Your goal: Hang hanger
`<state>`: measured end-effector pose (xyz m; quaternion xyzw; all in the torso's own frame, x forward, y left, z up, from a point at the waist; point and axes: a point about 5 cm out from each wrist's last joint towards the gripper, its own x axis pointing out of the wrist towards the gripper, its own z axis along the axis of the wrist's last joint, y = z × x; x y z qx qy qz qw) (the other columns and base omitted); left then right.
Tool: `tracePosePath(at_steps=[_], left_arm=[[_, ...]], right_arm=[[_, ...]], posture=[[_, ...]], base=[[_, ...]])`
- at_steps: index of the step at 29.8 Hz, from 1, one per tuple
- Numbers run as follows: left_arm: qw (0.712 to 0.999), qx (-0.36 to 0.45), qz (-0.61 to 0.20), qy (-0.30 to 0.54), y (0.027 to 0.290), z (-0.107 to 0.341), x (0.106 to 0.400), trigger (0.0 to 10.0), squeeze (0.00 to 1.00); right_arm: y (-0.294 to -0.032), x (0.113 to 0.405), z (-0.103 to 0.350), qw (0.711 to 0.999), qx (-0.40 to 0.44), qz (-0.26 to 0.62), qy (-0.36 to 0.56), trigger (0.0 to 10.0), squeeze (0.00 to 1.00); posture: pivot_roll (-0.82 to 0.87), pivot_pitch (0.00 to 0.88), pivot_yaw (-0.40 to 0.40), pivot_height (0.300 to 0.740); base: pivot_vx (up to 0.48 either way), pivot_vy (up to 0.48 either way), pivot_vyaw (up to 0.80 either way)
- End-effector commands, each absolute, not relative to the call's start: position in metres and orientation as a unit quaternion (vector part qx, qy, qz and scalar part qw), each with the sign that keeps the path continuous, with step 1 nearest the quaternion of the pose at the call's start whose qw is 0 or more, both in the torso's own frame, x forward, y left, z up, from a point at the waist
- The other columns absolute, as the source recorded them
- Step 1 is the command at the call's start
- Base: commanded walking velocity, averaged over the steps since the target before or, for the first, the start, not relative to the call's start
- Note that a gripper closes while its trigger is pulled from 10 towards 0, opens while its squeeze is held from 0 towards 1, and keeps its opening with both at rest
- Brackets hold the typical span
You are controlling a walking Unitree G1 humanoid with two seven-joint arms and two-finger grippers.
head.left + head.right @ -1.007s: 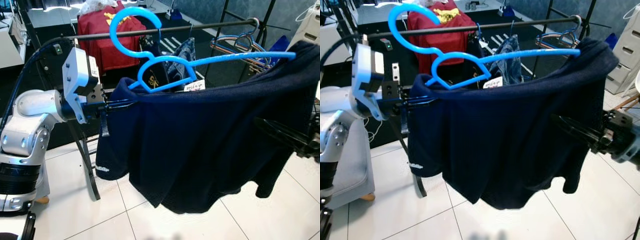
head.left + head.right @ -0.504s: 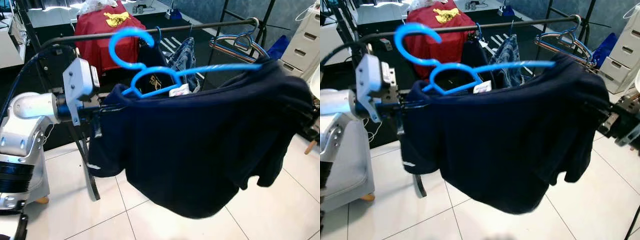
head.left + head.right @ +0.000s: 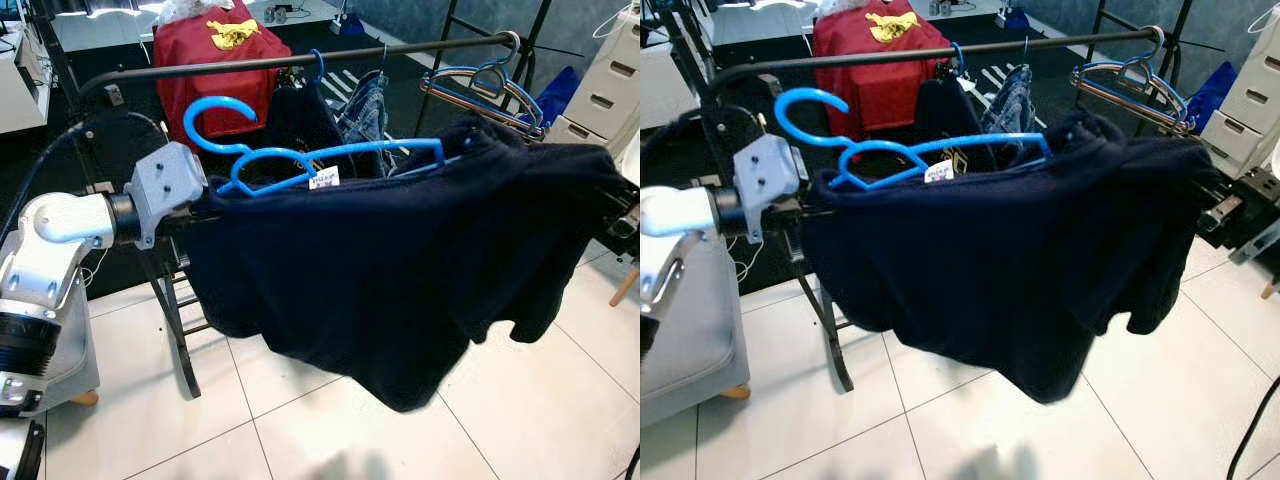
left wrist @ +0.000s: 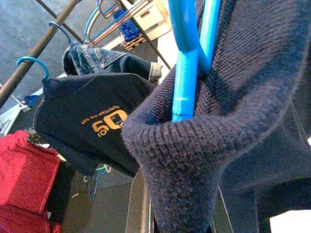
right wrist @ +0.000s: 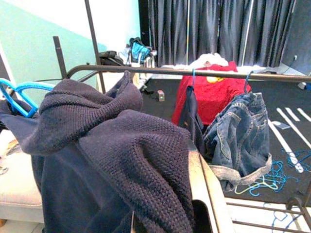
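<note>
A blue plastic hanger (image 3: 330,155) carries a navy knit sweater (image 3: 390,270), stretched nearly level between my two grippers. Its hook (image 3: 218,99) points up and left, below and in front of the black rack rail (image 3: 250,65), not touching it. My left gripper (image 3: 200,207) is shut on the sweater's shoulder at the hanger's left end; the blue hanger arm (image 4: 184,73) enters the knit right before it. At the far right, my right gripper (image 3: 1225,205) holds the other end, with the knit (image 5: 112,145) draped over its fingers.
A red shirt lies draped behind the rail; on the rail hang a dark tee with gold print (image 4: 97,126) and jeans (image 3: 365,100). Bare hangers (image 3: 490,85) sit on the same rail at the right. White drawers (image 3: 610,95) stand far right. The rack's leg (image 3: 180,350) stands on white tiles.
The hanger with the sweater has come down and to the left: its hook was level with the rail and now sits below it. The left gripper kept its hold; the right has since taken hold.
</note>
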<state>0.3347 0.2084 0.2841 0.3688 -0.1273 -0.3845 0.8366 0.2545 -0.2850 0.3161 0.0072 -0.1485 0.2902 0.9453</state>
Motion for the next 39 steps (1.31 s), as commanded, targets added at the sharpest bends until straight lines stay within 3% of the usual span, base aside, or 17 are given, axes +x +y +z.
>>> tracePosePath(at_steps=[1, 5, 7, 12, 13, 17, 18, 21, 25, 27, 29, 30, 31, 33, 34, 37, 39], left_arm=[[0.908, 0.319, -0.261, -0.078, 0.252, 0.282, 0.345, 10.0, 0.00], [0.926, 0.277, -0.234, -0.106, 0.254, 0.291, 0.348, 10.0, 0.00], [0.940, 0.171, -0.232, -0.183, 0.249, 0.312, 0.347, 10.0, 0.00], [0.921, 0.097, -0.283, -0.250, 0.239, 0.329, 0.340, 10.0, 0.00], [0.910, 0.104, -0.310, -0.255, 0.232, 0.330, 0.337, 10.0, 0.00], [0.894, 0.120, -0.346, -0.258, 0.222, 0.328, 0.332, 10.0, 0.00], [0.889, 0.141, -0.357, -0.252, 0.216, 0.325, 0.331, 10.0, 0.00], [0.876, 0.218, -0.367, -0.224, 0.208, 0.317, 0.331, 10.0, 0.00], [0.872, 0.247, -0.367, -0.211, 0.208, 0.314, 0.331, 10.0, 0.00], [0.851, 0.341, -0.362, -0.167, 0.211, 0.306, 0.332, 10.0, 0.00], [0.851, 0.341, -0.362, -0.167, 0.211, 0.306, 0.332, 10.0, 0.00], [0.833, 0.403, -0.355, -0.136, 0.215, 0.301, 0.333, 10.0, 0.00], [0.833, 0.403, -0.355, -0.136, 0.215, 0.301, 0.333, 10.0, 0.00], [0.787, 0.505, -0.345, -0.077, 0.221, 0.290, 0.337, 10.0, 0.00], [0.787, 0.505, -0.345, -0.077, 0.221, 0.290, 0.337, 10.0, 0.00], [0.744, 0.554, -0.368, -0.059, 0.213, 0.281, 0.336, 10.0, 0.00], [0.744, 0.554, -0.368, -0.059, 0.213, 0.281, 0.336, 10.0, 0.00]], right_arm=[[-0.307, 0.251, 0.326, 0.960, -0.001, 0.213, -0.180, 0.0, 0.00], [-0.304, 0.254, 0.316, 0.965, -0.009, 0.216, -0.148, 0.0, 0.00], [-0.298, 0.264, 0.281, 0.976, -0.040, 0.210, -0.048, 0.0, 0.00], [-0.294, 0.272, 0.246, 0.979, -0.053, 0.196, 0.038, 0.0, 0.00], [-0.289, 0.274, 0.243, 0.978, -0.046, 0.198, 0.044, 10.0, 0.00], [-0.282, 0.275, 0.240, 0.976, -0.042, 0.208, 0.046, 10.0, 0.07], [-0.279, 0.274, 0.242, 0.974, -0.044, 0.218, 0.040, 10.0, 1.00], [-0.279, 0.267, 0.248, 0.968, -0.066, 0.241, 0.028, 10.0, 1.00], [-0.286, 0.265, 0.250, 0.970, -0.076, 0.231, 0.030, 10.0, 1.00], [-0.324, 0.265, 0.252, 0.983, -0.107, 0.136, 0.053, 10.0, 1.00], [-0.324, 0.265, 0.252, 0.983, -0.107, 0.136, 0.053, 10.0, 1.00], [-0.346, 0.263, 0.258, 0.989, -0.110, 0.080, 0.051, 10.0, 1.00], [-0.346, 0.263, 0.258, 0.989, -0.110, 0.080, 0.051, 10.0, 1.00], [-0.371, 0.252, 0.284, 0.996, -0.077, 0.038, -0.023, 10.0, 1.00], [-0.371, 0.252, 0.284, 0.996, -0.077, 0.038, -0.023, 10.0, 1.00], [-0.362, 0.239, 0.317, 0.983, -0.026, 0.101, -0.151, 10.0, 1.00], [-0.362, 0.239, 0.317, 0.983, -0.026, 0.101, -0.151, 10.0, 1.00]], posture=[[-0.04, 0.116, -0.012, 0.740], [-0.04, 0.115, -0.012, 0.740], [-0.04, 0.115, -0.012, 0.740], [-0.03, 0.116, -0.012, 0.740], [-0.03, 0.116, -0.011, 0.740], [-0.03, 0.116, -0.011, 0.740], [-0.03, 0.115, -0.011, 0.740], [-0.03, 0.116, -0.013, 0.740], [-0.03, 0.116, -0.013, 0.740], [-0.04, 0.114, -0.014, 0.740], [-0.04, 0.114, -0.014, 0.740], [-0.03, 0.111, -0.017, 0.740], [-0.03, 0.111, -0.017, 0.740], [-0.03, 0.107, -0.016, 0.740], [-0.03, 0.107, -0.016, 0.740], [-0.03, 0.098, -0.015, 0.740], [-0.03, 0.098, -0.015, 0.740]], base=[[0.000, 0.000, 0.00], [0.000, 0.000, 0.00], [0.000, 0.000, 0.00], [0.000, 0.000, 0.00], [0.000, 0.000, 0.00], [0.000, 0.000, 0.00], [0.000, 0.000, 0.00], [0.000, 0.000, 0.00], [0.000, 0.000, 0.00], [0.000, 0.000, 0.00], [0.000, 0.000, 0.00], [0.000, 0.000, 0.00], [0.000, 0.000, 0.00], [0.000, 0.000, 0.00], [0.000, 0.000, 0.00], [0.000, 0.000, 0.00], [0.000, 0.000, 0.00]])
